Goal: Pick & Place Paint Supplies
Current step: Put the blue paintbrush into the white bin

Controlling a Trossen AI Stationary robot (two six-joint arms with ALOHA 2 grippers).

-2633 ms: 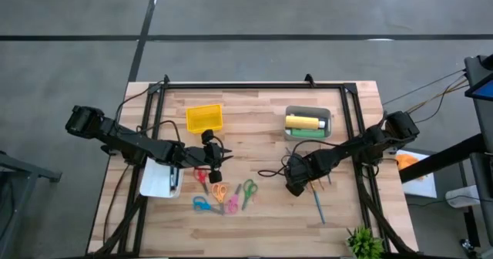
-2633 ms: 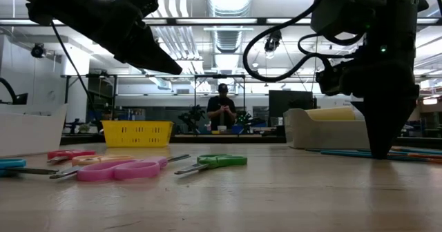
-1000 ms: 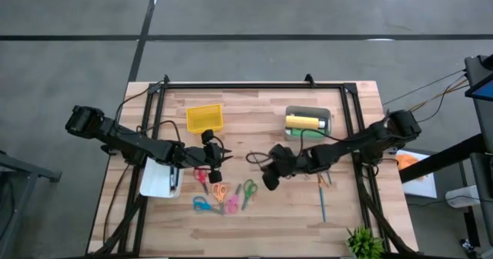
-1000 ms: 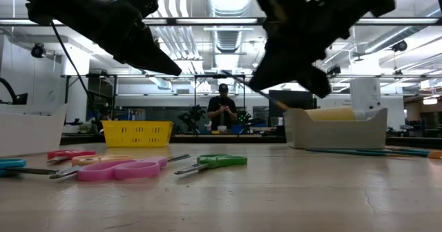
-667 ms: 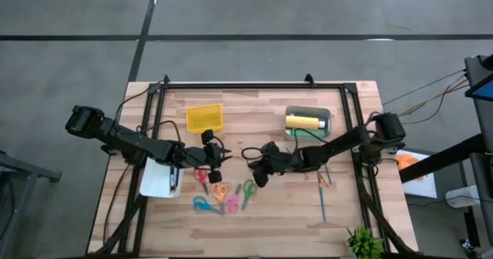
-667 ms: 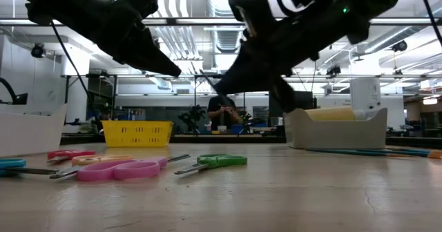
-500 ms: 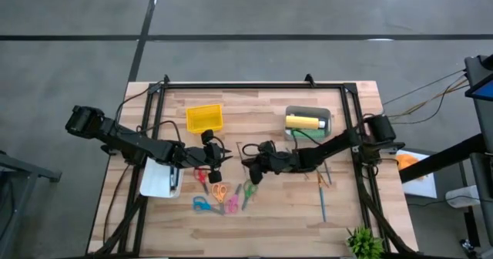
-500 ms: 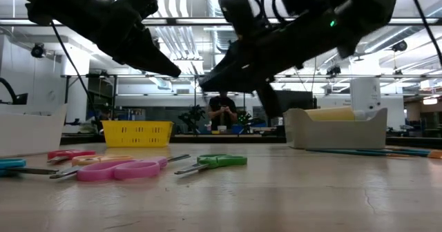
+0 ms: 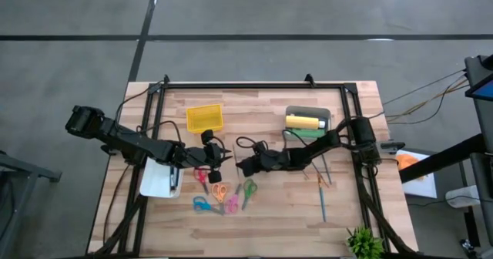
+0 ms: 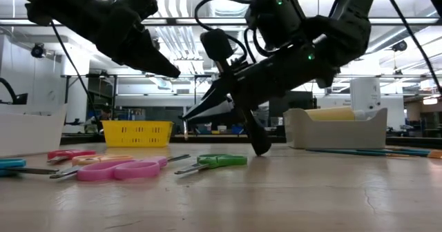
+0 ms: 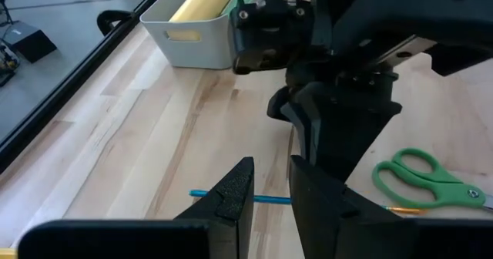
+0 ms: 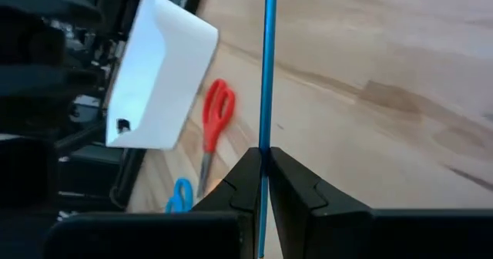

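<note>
Right gripper [image 12: 264, 174] clamped on a thin blue stick-like brush [image 12: 269, 66], reaching toward the scissors pile.

Its two fingers are pressed nearly together with only the blue shaft between them, the shaft running straight out past the fingertips; in the high view this gripper [image 9: 248, 166] sits just beside the green scissors [image 9: 248, 191], on their far side toward the grey bin [image 9: 327, 117]. The left gripper [image 9: 218, 160] hovers on the other side of the scissors pile, next to the white bin [image 9: 156, 180], its fingers [image 11: 231, 193] a narrow gap apart and holding nothing. A yellow paint bottle [image 9: 304, 122] and a green one [image 9: 306, 133] lie in the grey bin; a teal stick [image 9: 319, 206] and orange stick [image 9: 321, 180] lie on the table near that bin, on its near side.
</note>
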